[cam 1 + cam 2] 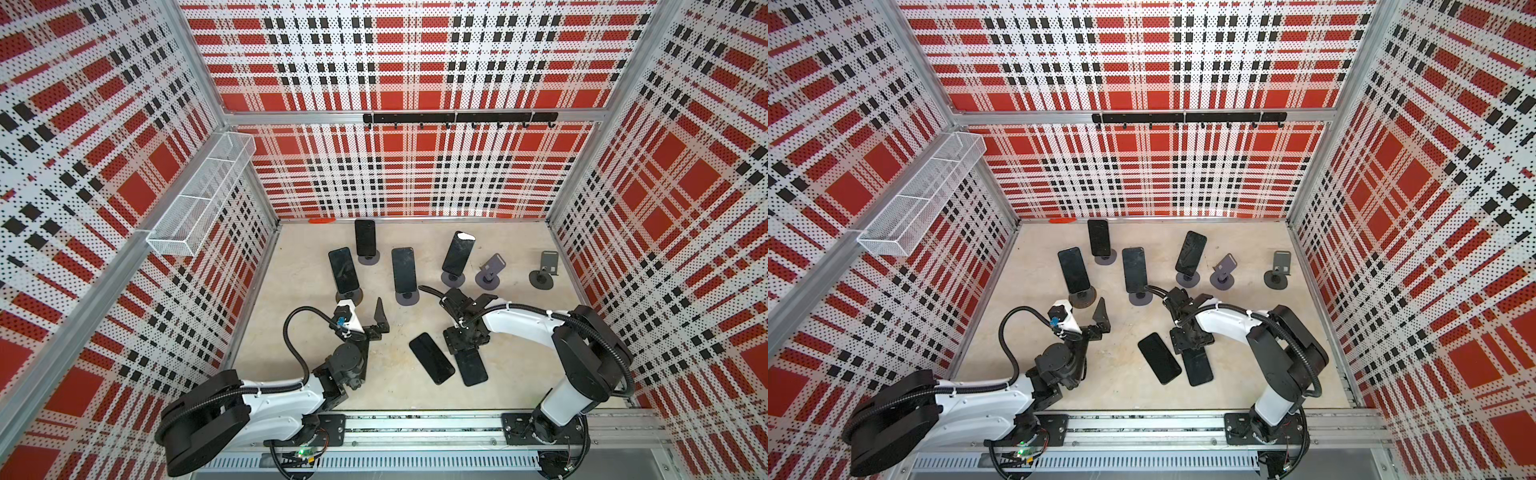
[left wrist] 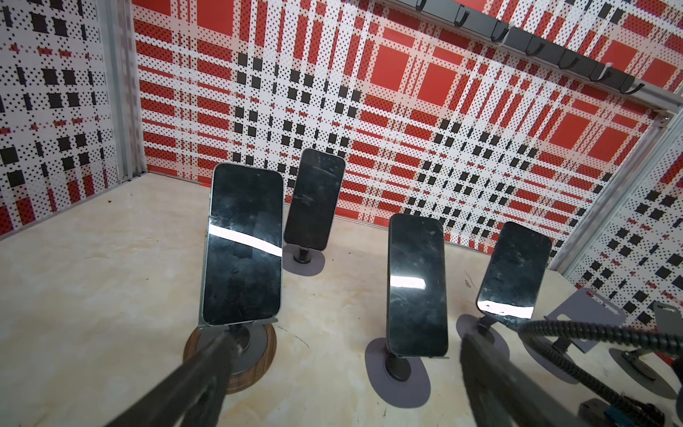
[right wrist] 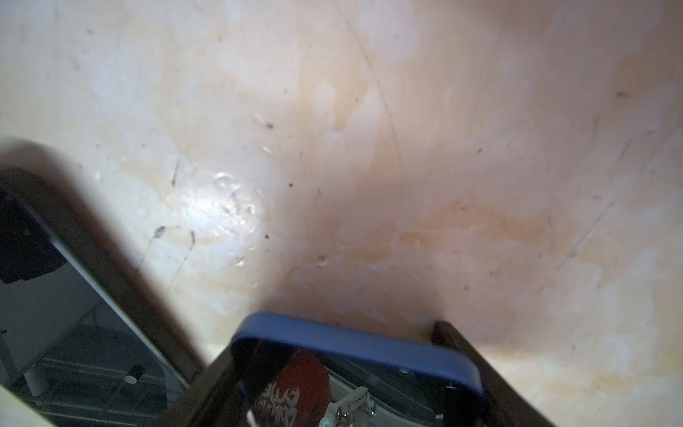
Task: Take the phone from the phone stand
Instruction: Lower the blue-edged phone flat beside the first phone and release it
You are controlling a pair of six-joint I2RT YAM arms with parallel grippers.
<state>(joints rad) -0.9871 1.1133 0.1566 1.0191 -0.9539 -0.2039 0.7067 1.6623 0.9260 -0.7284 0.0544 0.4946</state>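
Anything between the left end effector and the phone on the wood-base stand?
No. In the left wrist view the open left end effector faces the phone with only its stand's wooden base and bare table between.

Table (image 1: pixel 299 291), far half: four phones up on stands. Left phone (image 1: pixel 343 270), far phone (image 1: pixel 365 237) behind it and slightly right, middle phone (image 1: pixel 403 270), right phone (image 1: pixel 458 252). Right of those are two empty stands, inner stand (image 1: pixel 490 270) and outer stand (image 1: pixel 546 270). Near centre: left flat phone (image 1: pixel 431 357) and right flat phone (image 1: pixel 471 368) lie side by side. Right gripper (image 1: pixel 465 352) sits on the far end of right flat phone. Left gripper (image 1: pixel 368 311) sits just near of left phone.
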